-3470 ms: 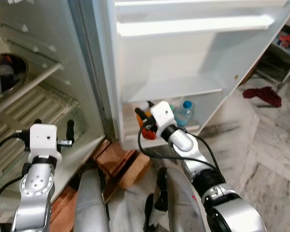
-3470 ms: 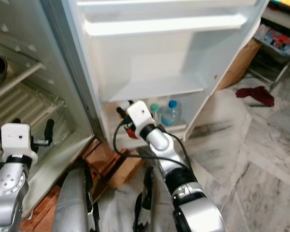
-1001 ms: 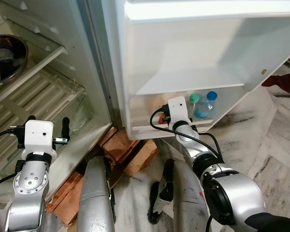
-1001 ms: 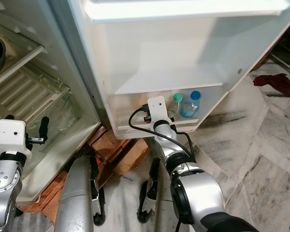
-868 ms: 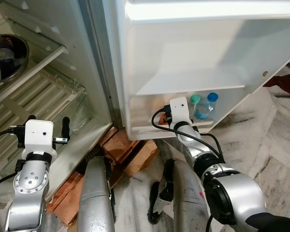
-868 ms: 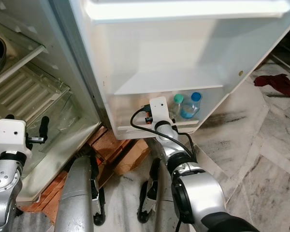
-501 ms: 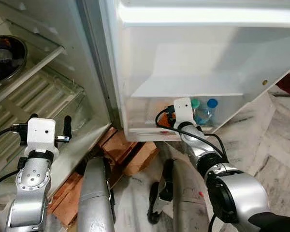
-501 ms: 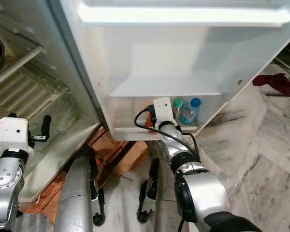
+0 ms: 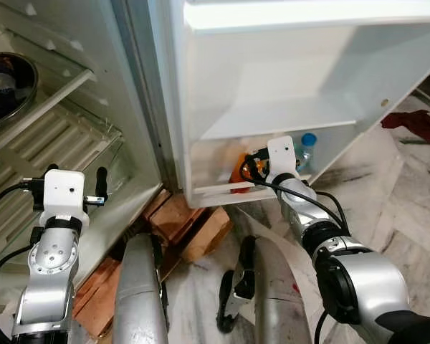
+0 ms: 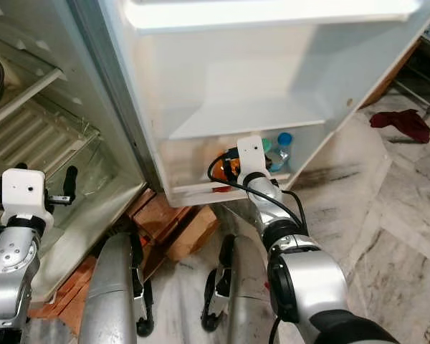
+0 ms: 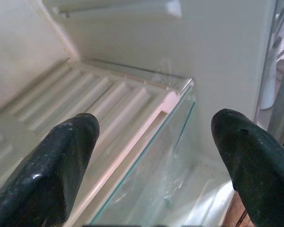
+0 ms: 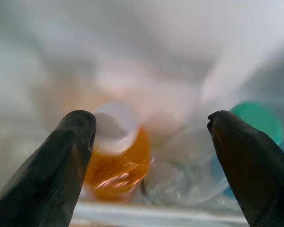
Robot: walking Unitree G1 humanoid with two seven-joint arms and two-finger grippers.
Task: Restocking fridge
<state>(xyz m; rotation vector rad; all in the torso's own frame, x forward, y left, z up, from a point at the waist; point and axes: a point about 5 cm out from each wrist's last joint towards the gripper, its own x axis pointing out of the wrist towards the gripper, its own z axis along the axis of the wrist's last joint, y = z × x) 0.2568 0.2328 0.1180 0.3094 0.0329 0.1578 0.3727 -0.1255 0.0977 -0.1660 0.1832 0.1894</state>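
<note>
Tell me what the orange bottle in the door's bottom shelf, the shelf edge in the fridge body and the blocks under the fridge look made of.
Orange bottle: likely clear plastic; orange liquid shows through, white cap.
Shelf edge: looks like glass, a transparent pane with a greenish edge.
Blocks: reddish-brown, matte, probably brick or wood; I cannot tell which.

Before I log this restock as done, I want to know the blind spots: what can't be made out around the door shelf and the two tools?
- Orange bottle: blurred in the right wrist view; in the eye views the right tool and its wrist cover most of it, so label and stance are unclear.
- Green-capped bottle: cut off behind a finger in the right wrist view.
- Blue-capped bottle: body partly hidden by the arm.
- Bowl: cut by the frame edge.
- Left tool: open, with the glass shelf beyond it.
</note>
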